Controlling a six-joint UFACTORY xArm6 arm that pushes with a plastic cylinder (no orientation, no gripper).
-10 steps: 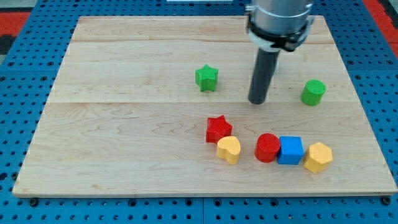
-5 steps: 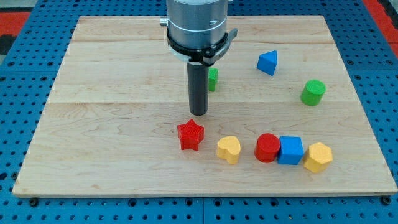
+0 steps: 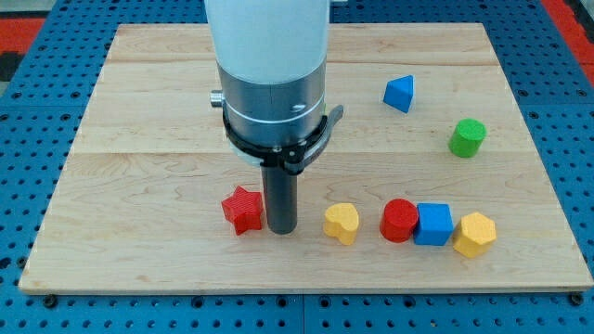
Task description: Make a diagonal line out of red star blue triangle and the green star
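Note:
The red star (image 3: pixel 242 209) lies at the lower middle of the wooden board (image 3: pixel 139 111). My tip (image 3: pixel 280 228) rests just to its right, touching or nearly touching it. The blue triangle (image 3: pixel 399 93) sits at the upper right. The green star does not show; the arm's body (image 3: pixel 271 83) hides the spot where it lay.
A green cylinder (image 3: pixel 467 137) stands at the right. A row lies along the lower right: yellow heart (image 3: pixel 342 223), red cylinder (image 3: pixel 400 220), blue cube (image 3: pixel 434 224), yellow hexagon (image 3: pixel 474 234). The board's bottom edge is close below this row.
My tip moved left and down across the board. The red star slid left and slightly down, from beside the yellow heart. The arm now covers the green star.

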